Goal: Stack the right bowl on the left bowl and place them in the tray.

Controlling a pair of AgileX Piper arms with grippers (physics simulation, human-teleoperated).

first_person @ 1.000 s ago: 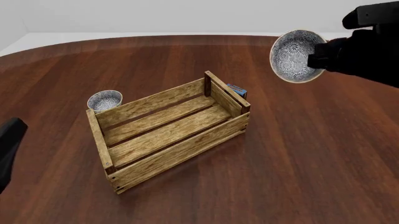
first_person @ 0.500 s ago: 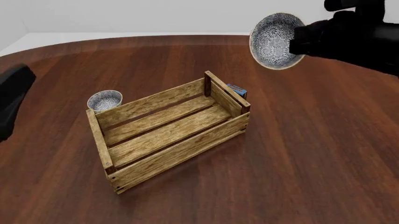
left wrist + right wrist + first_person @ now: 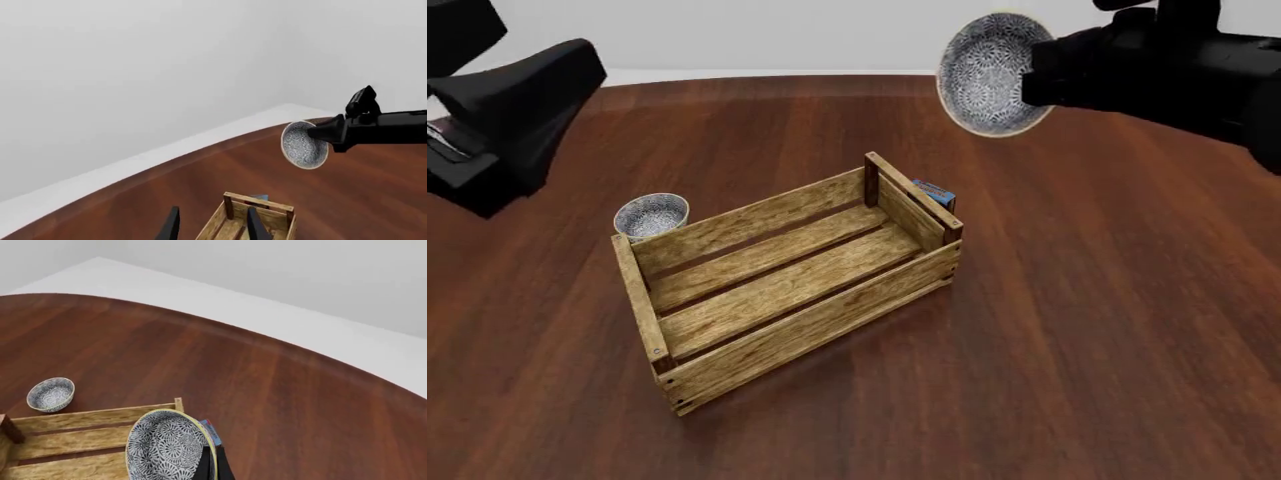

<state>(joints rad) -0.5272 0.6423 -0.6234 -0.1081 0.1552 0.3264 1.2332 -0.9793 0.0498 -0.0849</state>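
Observation:
The right bowl point(image 3: 994, 75) hangs high above the table, tipped on its side with its patterned inside facing left. My right gripper point(image 3: 1034, 75) is shut on its rim; the bowl point(image 3: 167, 447) fills the bottom of the right wrist view. The left bowl point(image 3: 651, 215) stands upright on the table, just behind the far left corner of the tray point(image 3: 787, 280). My left gripper point(image 3: 213, 231) is open and empty, raised high at the table's far left. In the left wrist view the held bowl point(image 3: 303, 145) hangs beyond the tray's end point(image 3: 257, 220).
A small blue box point(image 3: 934, 192) lies against the outside of the tray's right end wall. The left arm's body point(image 3: 507, 100) fills the upper left of the front view. The dark wooden table point(image 3: 1094, 350) spreads all around the tray.
The right gripper has carried the bowl up and to the left, toward the tray's right end. The left arm has risen from the lower left to the upper left.

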